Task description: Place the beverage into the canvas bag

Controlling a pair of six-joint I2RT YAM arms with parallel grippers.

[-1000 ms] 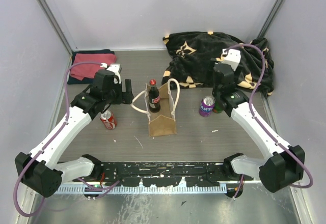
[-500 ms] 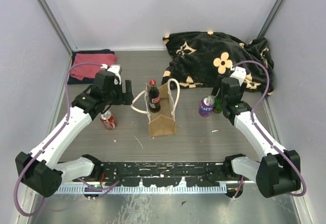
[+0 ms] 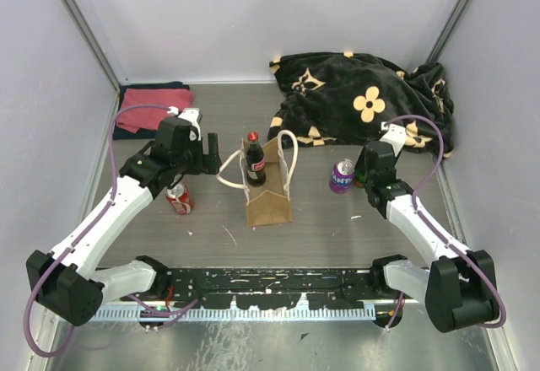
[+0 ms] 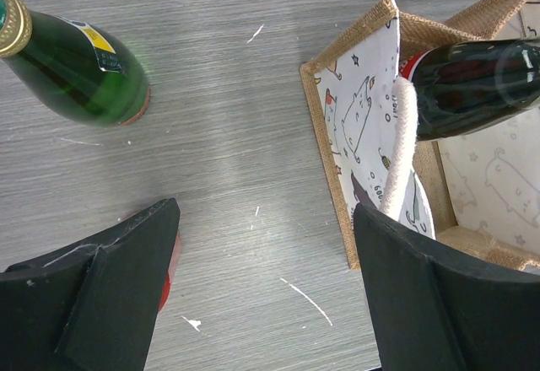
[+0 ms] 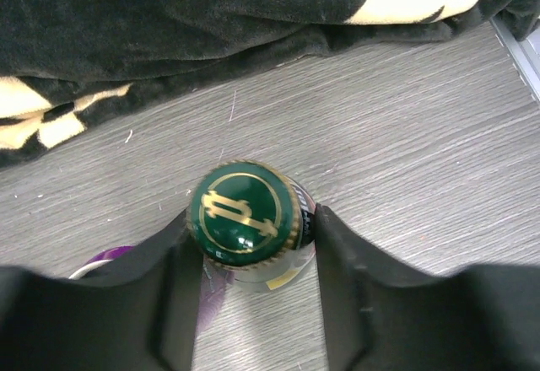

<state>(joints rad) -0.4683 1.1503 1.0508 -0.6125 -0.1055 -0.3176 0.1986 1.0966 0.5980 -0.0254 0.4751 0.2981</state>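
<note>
The beverage, a green bottle (image 5: 243,212) with a green-and-gold cap, stands on the table beside a purple can (image 3: 342,176). My right gripper (image 5: 253,229) is shut on its neck just under the cap, with a finger pressed against each side. The arm hides most of the bottle in the top view, where the right gripper (image 3: 364,169) sits over it. The canvas bag (image 3: 268,192) stands upright mid-table with a dark cola bottle (image 3: 254,160) inside it. My left gripper (image 4: 266,219) hangs open just left of the canvas bag (image 4: 371,143), holding nothing.
A red can (image 3: 179,200) stands by the left arm. Another green bottle (image 4: 80,61) with a gold cap shows in the left wrist view. A black flowered blanket (image 3: 354,101) fills the back right and a folded red cloth (image 3: 154,99) lies back left. Walls enclose both sides.
My right arm has come down and nearer, from over the blanket to the green bottle, and its jaws have closed on the neck. The left arm and the bag have not moved.
</note>
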